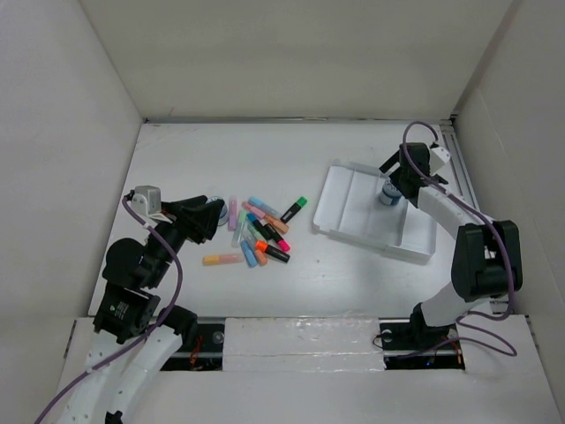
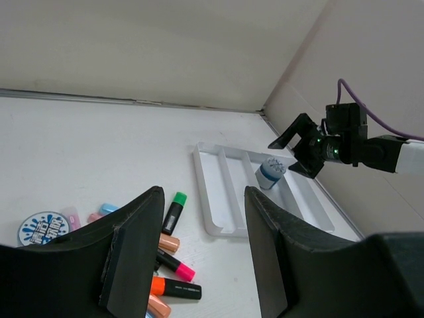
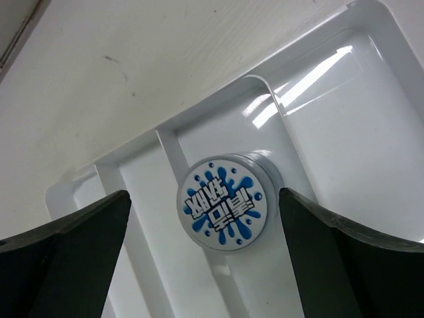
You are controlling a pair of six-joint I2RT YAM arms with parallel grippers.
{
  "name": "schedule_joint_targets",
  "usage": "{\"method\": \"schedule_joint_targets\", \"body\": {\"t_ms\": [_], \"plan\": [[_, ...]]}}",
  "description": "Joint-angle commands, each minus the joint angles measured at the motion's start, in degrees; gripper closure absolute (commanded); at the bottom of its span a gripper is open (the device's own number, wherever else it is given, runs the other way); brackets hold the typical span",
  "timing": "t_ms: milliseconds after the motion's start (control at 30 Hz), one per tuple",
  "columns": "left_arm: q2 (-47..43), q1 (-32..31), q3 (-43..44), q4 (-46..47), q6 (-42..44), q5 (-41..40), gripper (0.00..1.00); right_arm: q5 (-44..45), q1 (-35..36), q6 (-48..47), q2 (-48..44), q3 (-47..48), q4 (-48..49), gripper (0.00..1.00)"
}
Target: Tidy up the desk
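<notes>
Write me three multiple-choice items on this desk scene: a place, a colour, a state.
1. The round blue-and-white container below the right gripper is: A) inside the white tray B) outside it C) lifted in that gripper.
2. The black marker nearest the tray has a cap coloured: A) orange B) green C) pink.
3. The left gripper is: A) shut on a marker B) shut, empty C) open, empty.
Key: 1A, tray walls surround it; 2B, its green tip shows from above; 3C, its fingers stand apart, nothing between.
</notes>
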Motion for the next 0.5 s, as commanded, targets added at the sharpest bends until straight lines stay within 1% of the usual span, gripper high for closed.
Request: {"method": "schedule_joint_targets", "body": {"t_ms": [0, 67, 133, 167, 200, 233, 267, 300, 333, 367, 400, 433, 467], "plan": [[0.61, -0.24, -0.2, 2.99, -0.19, 1.18, 0.53, 1.34, 1.29, 0.78, 0.1, 3.01, 3.89, 0.0], [0.44, -0.24, -0.29, 2.99, -0.19, 1.01, 0.53, 2.83, 2.87, 0.52, -1.22, 3.01, 4.33, 0.0], [0.35, -0.24, -0.11, 2.9, -0.19, 1.01, 0.53, 3.8, 6.2, -0.1, -2.45, 3.01, 5.11, 0.0], [0.35, -0.24, -0.2, 2.73, -0.19, 0.57, 0.53, 2.67, 7.7, -0.54, -3.15, 2.49, 5.9, 0.04], [0.26, -0.24, -0.03, 2.55, -0.37, 0.31, 0.53, 0.75, 11.19, -2.54, -4.99, 1.96, 7.22, 0.19], [0.35, -0.24, 0.15, 2.03, -0.37, -0.04, 0.53, -1.71, 13.14, -3.43, -5.61, 1.6, 9.58, 0.3], [0.26, -0.24, 0.24, 1.68, -0.54, -1.52, 0.54, -5.56, 15.16, -3.7, -6.06, 1.34, 12.65, 0.52], [0.17, -0.24, 0.59, 0.72, -0.98, -3.8, 0.56, -8.38, 19.53, -3.62, -5.97, 1.42, 14.59, 0.9], [0.09, -0.24, 0.85, 0.01, -1.33, -3.82, 0.56, -8.41, 21.66, -4.05, -5.45, 1.95, 15.13, 0.96], [-0.09, -0.24, 1.12, -0.78, -1.86, -7.91, 0.6, -11.2, 23.95, -4.49, -4.66, 2.74, 15.84, 0.98], [-0.09, -0.24, 1.55, -1.57, -3.6, -10.22, 0.61, -11.66, 26.23, -4.93, -2.3, 4.4, 16.37, 0.94], [-0.27, -0.24, 2.51, -3.76, -5.01, -12.68, 0.63, -11.92, 30.61, -5.54, -0.89, 5.63, 17.33, 0.85], [-0.27, -0.24, 3.05, -5.0, -6.85, -18.79, 0.64, -12.01, 32.91, -6.16, 0.78, 6.78, 17.77, 0.69]]}}
